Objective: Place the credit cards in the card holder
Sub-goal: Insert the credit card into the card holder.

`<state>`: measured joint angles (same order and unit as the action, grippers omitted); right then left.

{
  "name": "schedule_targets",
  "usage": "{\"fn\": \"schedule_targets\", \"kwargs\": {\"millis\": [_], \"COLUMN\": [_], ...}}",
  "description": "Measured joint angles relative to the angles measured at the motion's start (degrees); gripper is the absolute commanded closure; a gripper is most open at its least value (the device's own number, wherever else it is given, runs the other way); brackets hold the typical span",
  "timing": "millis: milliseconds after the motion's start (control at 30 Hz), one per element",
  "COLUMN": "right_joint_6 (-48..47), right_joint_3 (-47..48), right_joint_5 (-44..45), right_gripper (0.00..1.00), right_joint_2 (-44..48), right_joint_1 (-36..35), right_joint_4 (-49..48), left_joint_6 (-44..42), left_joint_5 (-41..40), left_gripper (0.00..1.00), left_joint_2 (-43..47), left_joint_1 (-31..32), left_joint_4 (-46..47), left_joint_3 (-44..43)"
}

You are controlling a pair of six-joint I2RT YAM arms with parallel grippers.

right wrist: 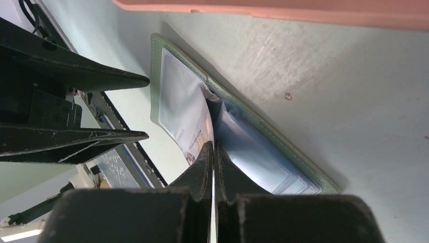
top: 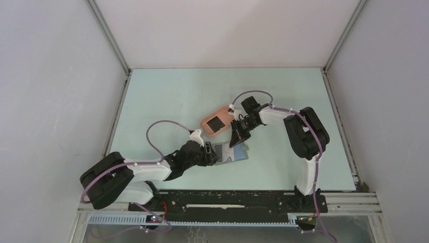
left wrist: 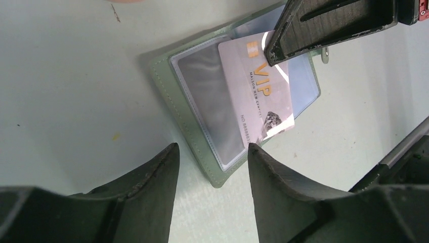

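pinching the pale credit card (left wrist: 255,96) over the open card holder (left wrist: 200,101), the right tool (right wrist: 212,152) is clamped; the left tool (left wrist: 212,149) stands parted, empty.

We see the card holder (top: 234,154) lying open on the worktop (top: 167,96), near the middle of its near edge. The left gripper (top: 214,155) sits at its left side, and the right gripper (top: 237,142) points down onto it. A pink tray (top: 206,121) lies just beyond.

Pale green table (top: 177,91), white walls (top: 50,76)
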<state>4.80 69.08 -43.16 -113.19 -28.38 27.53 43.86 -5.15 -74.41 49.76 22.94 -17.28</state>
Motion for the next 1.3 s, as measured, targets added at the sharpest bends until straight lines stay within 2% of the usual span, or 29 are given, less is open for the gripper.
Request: {"fn": "schedule_targets", "kwargs": {"millis": [267,500,633,967,1300], "right_joint_6": [-0.31,-1.03,-1.27,-1.29,-1.36], "right_joint_3": [0.85,0.85,1.05,1.53,1.62], "right_joint_5": [-0.44,-0.35,-0.42,-0.9,-1.05], "right_gripper": [0.98,0.96,0.98,0.98,0.9], "right_joint_2": [-0.85,-0.85,-1.14,-1.64,-1.86], "right_joint_1": [-0.22,0.0,0.13,0.17,0.24], "right_joint_4": [0.04,0.04,0.07,-0.17,-0.15], "left_joint_6": [-1.46,-1.84,-1.86,-1.86,-1.86], "left_joint_5": [0.28,-0.57,-0.76,0.22,1.01], "left_gripper": [0.48,0.62,0.66,0.69,0.69], "left_joint_2": [-2.58,-5.29,-6.45,-8.57,-9.22], "left_joint_1": [0.0,-0.04,-0.07,-0.07,-0.13], "left_joint_4": [-1.27,-1.53,-1.44,-0.98,-0.11], "left_joint_3": [-2.84,-4.72,-5.33,-6.84,-6.97]}}
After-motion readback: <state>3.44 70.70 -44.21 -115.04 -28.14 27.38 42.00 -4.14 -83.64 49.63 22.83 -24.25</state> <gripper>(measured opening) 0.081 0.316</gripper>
